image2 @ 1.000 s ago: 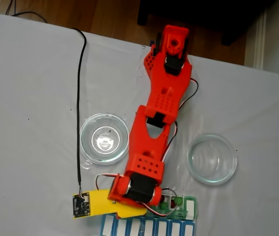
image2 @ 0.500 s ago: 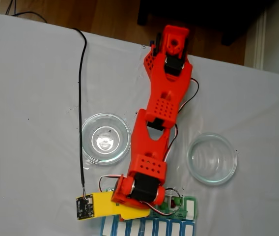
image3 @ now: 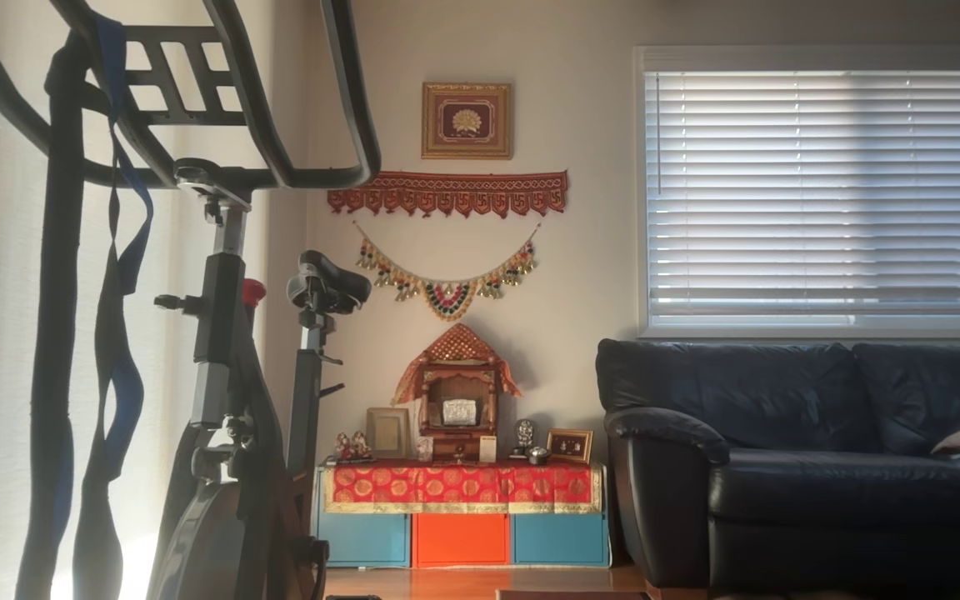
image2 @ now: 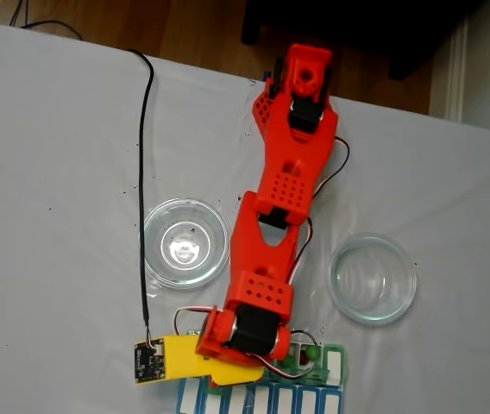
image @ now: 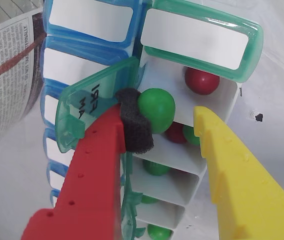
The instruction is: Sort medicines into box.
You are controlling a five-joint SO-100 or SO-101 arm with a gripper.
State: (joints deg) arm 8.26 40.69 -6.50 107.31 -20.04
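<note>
Resting against the black foam pad on the red finger, a glossy green pill sits between the two fingers of the end effector. The yellow finger stands apart from the pill with a clear gap, so the end effector is open and not clamping it. Just beyond the pill lies the box, a translucent green pill organizer with white compartments. One compartment lid beside the red finger is flipped up and carries day lettering. A dark red pill lies in the open compartment beyond the fingertips. Another red and another green pill show in the compartment directly under the end effector, and more green pills lie in the compartments nearer the wrist. A blue row with white lids adjoins the box on the red finger's side.

In the fixed view the arm reaches down the white tabletop to the box, between two empty clear dishes. Compared with half a second ago, the arm's pose looks unchanged.
</note>
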